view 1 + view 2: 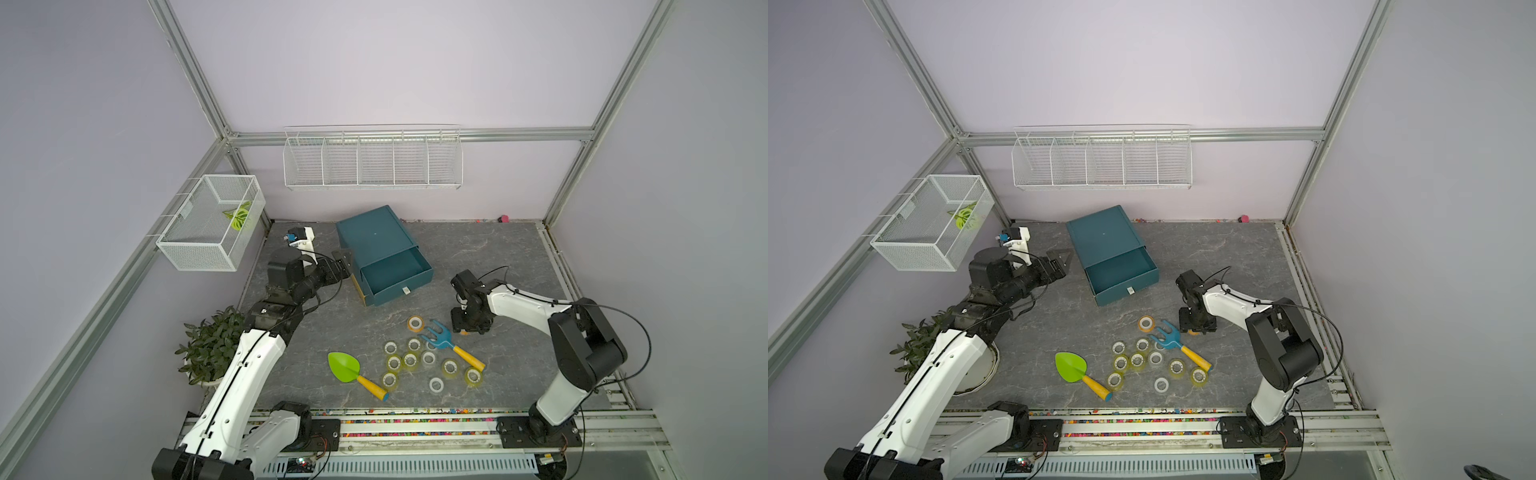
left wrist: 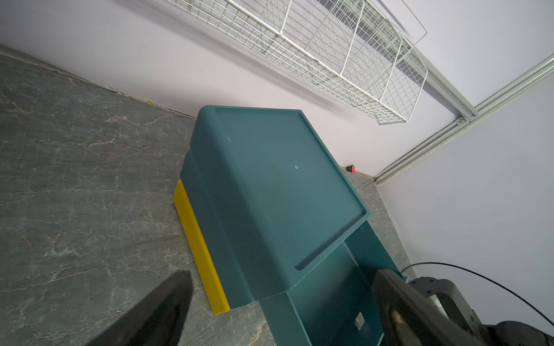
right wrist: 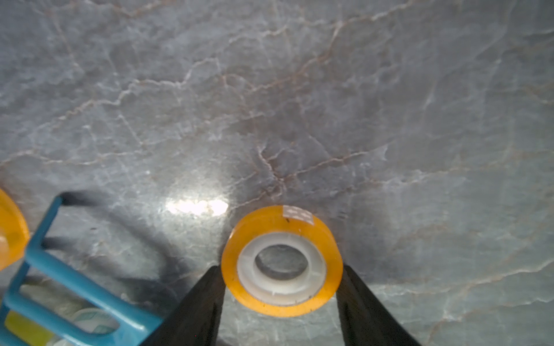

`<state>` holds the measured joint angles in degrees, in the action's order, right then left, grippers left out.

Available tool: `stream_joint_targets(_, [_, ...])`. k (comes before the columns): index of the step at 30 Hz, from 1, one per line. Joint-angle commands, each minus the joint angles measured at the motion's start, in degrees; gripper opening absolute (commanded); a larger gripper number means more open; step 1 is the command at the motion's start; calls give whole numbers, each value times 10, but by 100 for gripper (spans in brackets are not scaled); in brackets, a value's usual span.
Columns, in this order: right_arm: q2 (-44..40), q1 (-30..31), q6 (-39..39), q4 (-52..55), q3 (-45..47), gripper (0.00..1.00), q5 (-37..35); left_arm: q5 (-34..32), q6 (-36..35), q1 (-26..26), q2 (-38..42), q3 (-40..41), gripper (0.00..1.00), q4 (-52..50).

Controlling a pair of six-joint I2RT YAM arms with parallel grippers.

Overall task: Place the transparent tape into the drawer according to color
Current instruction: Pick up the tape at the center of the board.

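An orange tape roll (image 3: 281, 218) with a white core lies on the grey table, and my right gripper (image 3: 281, 268) is shut on it, one black finger touching each side. In both top views that gripper (image 1: 465, 328) (image 1: 1195, 328) points down beside the rake's head. A second orange roll (image 1: 415, 323) (image 1: 1146, 323) lies loose nearby. Several yellow-green rolls (image 1: 409, 359) and a few clear-white ones (image 1: 436, 385) sit in a cluster nearer the front. The teal drawer (image 1: 395, 270) (image 1: 1121, 270) (image 2: 335, 287) stands pulled open and shows nothing inside. My left gripper (image 1: 347, 259) (image 1: 1065, 259) (image 2: 284, 274) hangs open at the cabinet's left side.
A blue toy rake (image 1: 442, 338) (image 3: 75, 284) lies between the rolls and my right gripper. A green toy shovel (image 1: 345, 368) lies front left. A potted plant (image 1: 212, 345), a wire basket (image 1: 212, 222) and a wall rack (image 1: 372, 160) stand around. A yellow strip (image 2: 198, 239) edges the cabinet base.
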<state>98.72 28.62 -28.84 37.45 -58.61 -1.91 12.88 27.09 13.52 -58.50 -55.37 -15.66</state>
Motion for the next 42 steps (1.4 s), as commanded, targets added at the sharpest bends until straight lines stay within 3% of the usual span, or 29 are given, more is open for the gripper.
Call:
stream_joint_targets(1, [23,-4,5,-15,7,65,-10,3,-6,-2,-2,4,100,7])
stream_joint_targets(8, [32,-4,9,-24,11,60,-7,3,-5,-3,-3,3,100,7])
stream_joint_targets(14, [38,-4,12,-23,6,67,-18,2,-5,-3,-2,4,100,6])
stream_joint_targets(25, [22,-4,10,-49,23,52,7,-1,-6,-2,-4,4,100,6])
stream_joint_targets(35, [-133,-6,11,-47,27,46,78,1,-6,-3,-4,4,100,5])
stream_joint_targets(42, [-241,-3,25,1,-37,45,125,5,-6,-2,-4,4,100,6])
